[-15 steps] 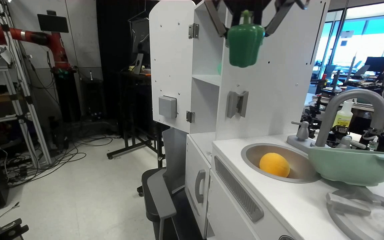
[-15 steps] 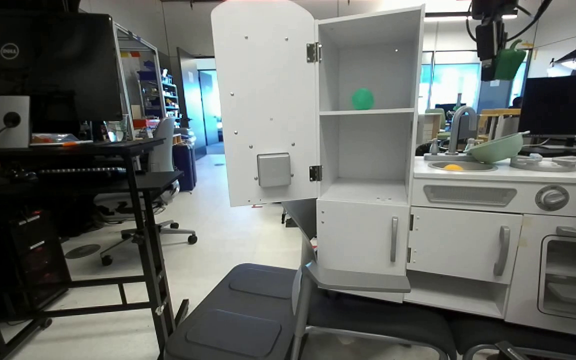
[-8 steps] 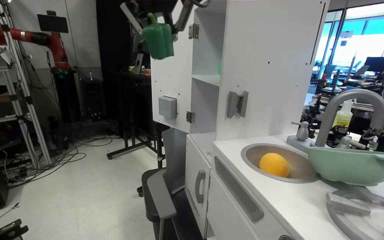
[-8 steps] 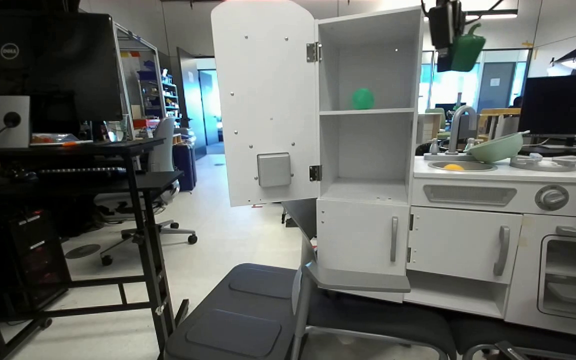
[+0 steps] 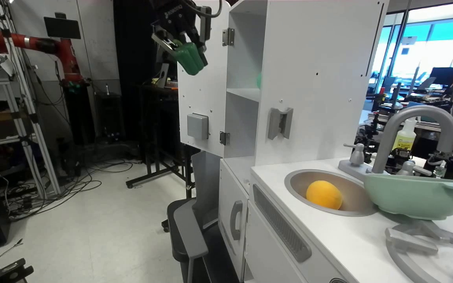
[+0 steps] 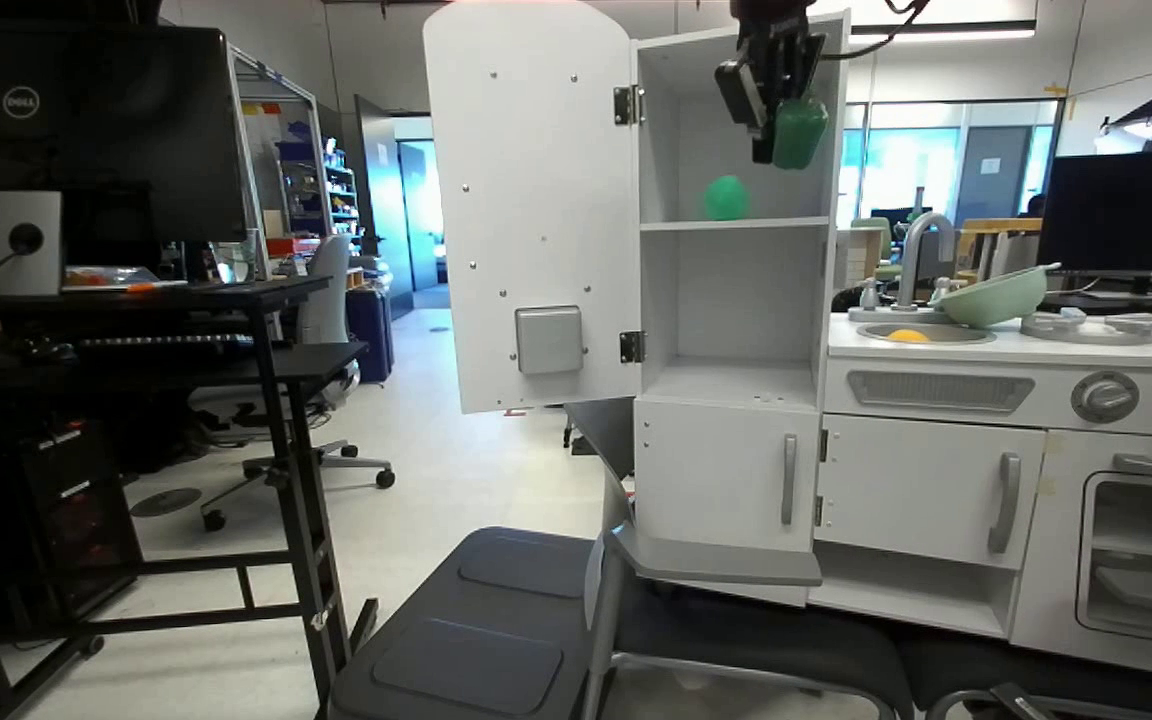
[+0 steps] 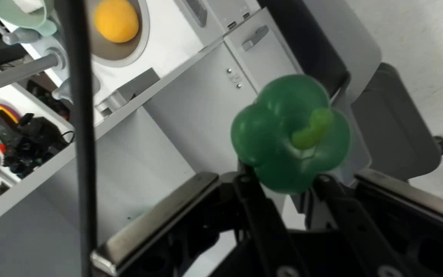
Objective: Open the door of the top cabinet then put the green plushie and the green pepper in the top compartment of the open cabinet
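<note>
The green pepper is held tilted in my gripper. In an exterior view the pepper overlaps the right side of the top compartment; the other exterior view shows it out in front of the cabinet. In the wrist view the pepper sits between the fingertips, stem toward the camera. The top cabinet's door stands wide open to the left. The green plushie, a round green shape, rests on the top compartment's shelf. In another exterior view the side panel mostly hides the plushie.
Below is a lower shelf recess. The cabinet's side panel borders the counter, which has a sink with an orange ball, a faucet and a pale green bowl. A grey chair stands below the door.
My gripper has carried the pepper from beside the cabinet, past its side panel, to in front of the top compartment, and has tilted. The door and plushie have not moved.
</note>
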Available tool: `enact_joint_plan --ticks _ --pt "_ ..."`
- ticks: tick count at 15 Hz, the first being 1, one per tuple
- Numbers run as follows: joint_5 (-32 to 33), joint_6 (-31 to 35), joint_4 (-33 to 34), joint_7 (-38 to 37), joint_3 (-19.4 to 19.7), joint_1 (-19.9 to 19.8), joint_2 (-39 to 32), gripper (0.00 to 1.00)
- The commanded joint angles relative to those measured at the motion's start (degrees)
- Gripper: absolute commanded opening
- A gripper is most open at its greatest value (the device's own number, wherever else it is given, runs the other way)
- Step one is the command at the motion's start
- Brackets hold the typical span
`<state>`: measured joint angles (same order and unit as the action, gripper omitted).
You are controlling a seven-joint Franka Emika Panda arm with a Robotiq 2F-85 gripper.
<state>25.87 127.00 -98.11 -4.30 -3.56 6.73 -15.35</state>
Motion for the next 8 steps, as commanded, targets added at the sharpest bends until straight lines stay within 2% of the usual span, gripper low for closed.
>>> enact_joint_plan --ticks 1,3,5,8 --pt "8.05 3.07 10.02 -11.24 4.36 2.63 -9.48 0.06" --pt "11.60 6.23 12.84 -17.22 7.28 3.35 -13.38 0.06" --pt "14.58 6.11 18.30 -22.47 9.71 5.25 -17.56 0.06" --pt "18.97 6.01 23.02 -29.33 12.59 7.60 -21.54 0.06"
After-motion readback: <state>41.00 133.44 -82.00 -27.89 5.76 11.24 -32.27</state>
